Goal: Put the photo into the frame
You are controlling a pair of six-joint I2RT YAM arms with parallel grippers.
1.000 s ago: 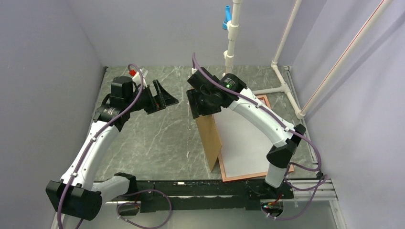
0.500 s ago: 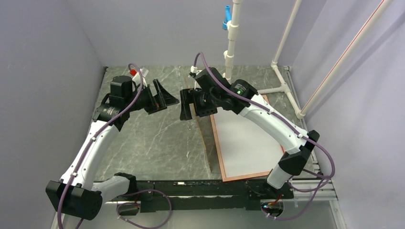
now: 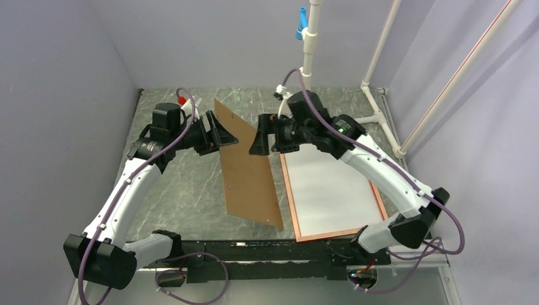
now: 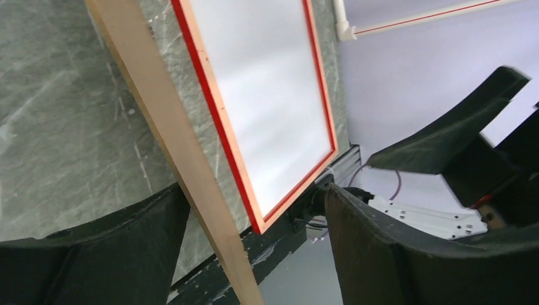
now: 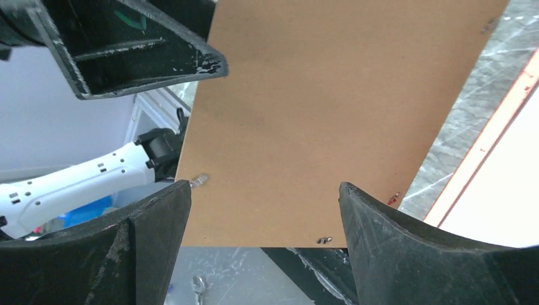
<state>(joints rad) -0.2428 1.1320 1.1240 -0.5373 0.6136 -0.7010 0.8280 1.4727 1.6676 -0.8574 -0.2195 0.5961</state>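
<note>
your left claw [image 3: 222,135] is straddling the plain brown backing board [image 3: 249,178], released; your right claw [image 3: 259,136] is gaping released beside it; white-backed paper photo [image 3: 330,190] is lying inside the copper-edged rectangular frame [image 3: 288,190].

One frame [image 3: 330,236] lies on one table [image 3: 184,184]. Inside the frame is one white sheet, the photo [image 3: 330,190]. Just beside the frame, on the left arm's side, stands one brown backing board [image 3: 248,171]. There are two arms with two grippers: the left gripper [image 3: 224,136] and the right gripper [image 3: 259,136]. Behind the frame is one white pipe stand [image 3: 309,51].
</note>
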